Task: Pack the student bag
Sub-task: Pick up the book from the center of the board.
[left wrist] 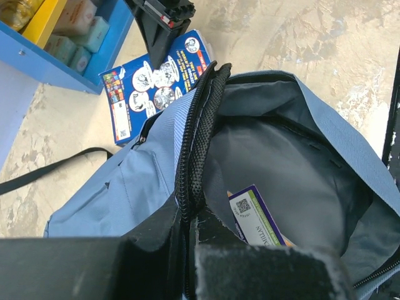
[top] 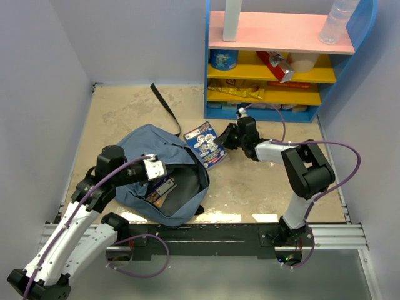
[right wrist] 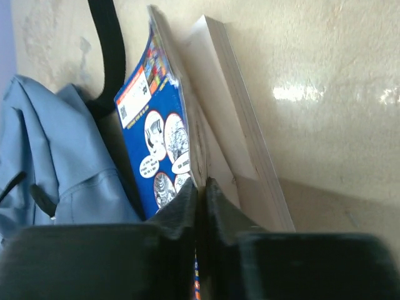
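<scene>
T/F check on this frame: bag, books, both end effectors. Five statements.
1. The left end effector pinches the zipper rim of the student bag. True.
2. The student bag is zipped shut. False: it gapes open, grey lining showing.
3. A book with a QR code lies inside the bag. True.
4. The right end effector hangs open above the shelf. False: it is closed on the cover of the blue book, beside the bag.
5. The clear plastic bottle lies on the table. False: it stands on top of the shelf unit.
</scene>
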`<state>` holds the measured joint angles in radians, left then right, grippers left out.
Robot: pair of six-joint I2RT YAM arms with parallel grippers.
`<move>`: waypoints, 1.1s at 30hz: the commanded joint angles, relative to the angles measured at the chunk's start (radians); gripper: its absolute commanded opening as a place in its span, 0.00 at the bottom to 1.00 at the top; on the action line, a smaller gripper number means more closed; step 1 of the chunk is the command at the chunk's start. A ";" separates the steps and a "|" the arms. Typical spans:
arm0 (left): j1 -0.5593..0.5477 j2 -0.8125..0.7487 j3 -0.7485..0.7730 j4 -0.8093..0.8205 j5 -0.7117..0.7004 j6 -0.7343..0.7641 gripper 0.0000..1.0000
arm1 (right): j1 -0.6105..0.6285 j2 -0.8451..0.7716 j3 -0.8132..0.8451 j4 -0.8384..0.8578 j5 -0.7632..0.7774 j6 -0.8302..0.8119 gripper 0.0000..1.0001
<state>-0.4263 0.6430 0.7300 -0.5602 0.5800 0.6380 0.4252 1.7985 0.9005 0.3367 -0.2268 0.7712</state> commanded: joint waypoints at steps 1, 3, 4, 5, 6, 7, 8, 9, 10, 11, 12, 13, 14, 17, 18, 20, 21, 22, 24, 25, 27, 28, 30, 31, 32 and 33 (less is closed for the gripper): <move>0.006 -0.003 0.014 0.074 0.038 -0.009 0.00 | 0.018 -0.079 -0.014 -0.149 -0.017 -0.047 0.00; 0.006 -0.003 0.019 0.074 0.040 -0.011 0.00 | -0.002 -0.155 -0.009 -0.177 -0.008 -0.050 0.00; 0.006 -0.003 0.017 0.072 0.038 -0.009 0.00 | -0.014 -0.186 0.000 -0.188 -0.012 -0.047 0.00; 0.006 -0.003 0.017 0.072 0.038 -0.009 0.00 | -0.026 -0.239 0.003 -0.197 -0.020 -0.044 0.00; 0.006 -0.003 0.017 0.072 0.037 -0.009 0.00 | -0.052 -0.272 0.008 -0.214 -0.038 -0.039 0.00; 0.006 -0.005 0.017 0.072 0.035 -0.009 0.00 | -0.066 -0.299 0.021 -0.228 -0.045 -0.041 0.00; 0.006 -0.006 0.016 0.074 0.032 -0.011 0.00 | -0.077 -0.329 0.029 -0.244 -0.051 -0.038 0.00; 0.006 -0.006 0.013 0.077 0.029 -0.014 0.00 | -0.097 -0.394 0.032 -0.270 -0.060 -0.032 0.00; 0.006 -0.006 0.011 0.083 0.012 -0.018 0.00 | -0.104 -0.422 0.032 -0.278 -0.072 -0.026 0.00; 0.006 -0.006 0.006 0.100 0.001 -0.030 0.00 | -0.115 -0.453 0.032 -0.287 -0.080 -0.021 0.00; 0.006 -0.006 0.003 0.114 -0.011 -0.041 0.00 | -0.117 -0.497 0.031 -0.313 -0.086 -0.009 0.00; 0.006 -0.008 -0.001 0.129 -0.043 -0.055 0.00 | -0.118 -0.520 0.025 -0.326 -0.106 -0.006 0.00; 0.006 -0.008 -0.006 0.161 -0.060 -0.076 0.00 | -0.118 -0.540 0.018 -0.334 -0.115 -0.001 0.00; 0.006 -0.009 -0.012 0.209 -0.121 -0.098 0.00 | -0.118 -0.623 -0.035 -0.355 -0.170 0.056 0.00; 0.006 -0.011 -0.012 0.218 -0.137 -0.104 0.00 | -0.117 -0.646 -0.049 -0.358 -0.186 0.085 0.00; 0.006 -0.009 -0.015 0.244 -0.186 -0.112 0.00 | -0.114 -0.703 -0.087 -0.349 -0.230 0.120 0.00; 0.006 -0.009 -0.020 0.256 -0.203 -0.116 0.00 | -0.114 -0.720 -0.104 -0.341 -0.247 0.169 0.00; 0.006 -0.006 -0.023 0.275 -0.225 -0.121 0.00 | -0.112 -0.760 -0.130 -0.340 -0.265 0.189 0.00; 0.006 0.000 -0.030 0.290 -0.242 -0.126 0.00 | -0.105 -0.792 -0.133 -0.355 -0.276 0.214 0.00; 0.006 0.001 -0.033 0.299 -0.244 -0.130 0.00 | -0.100 -0.806 -0.120 -0.378 -0.276 0.212 0.00; 0.006 0.001 -0.038 0.304 -0.244 -0.138 0.00 | -0.088 -0.838 -0.107 -0.448 -0.284 0.201 0.00; 0.006 0.003 -0.040 0.309 -0.250 -0.149 0.00 | -0.085 -0.850 -0.106 -0.470 -0.284 0.200 0.00; 0.006 0.000 -0.043 0.307 -0.252 -0.147 0.00 | -0.071 -0.893 -0.118 -0.493 -0.292 0.215 0.00; 0.006 -0.002 -0.046 0.309 -0.252 -0.146 0.00 | -0.063 -0.903 -0.136 -0.498 -0.296 0.224 0.00; 0.006 -0.002 -0.046 0.310 -0.252 -0.147 0.00 | -0.043 -0.924 -0.150 -0.487 -0.299 0.238 0.00; 0.006 -0.003 -0.044 0.310 -0.247 -0.152 0.00 | -0.028 -0.933 -0.163 -0.481 -0.301 0.264 0.00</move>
<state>-0.4263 0.6483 0.6861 -0.3614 0.3672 0.5068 0.3584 0.9379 0.7547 -0.1925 -0.4683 0.9451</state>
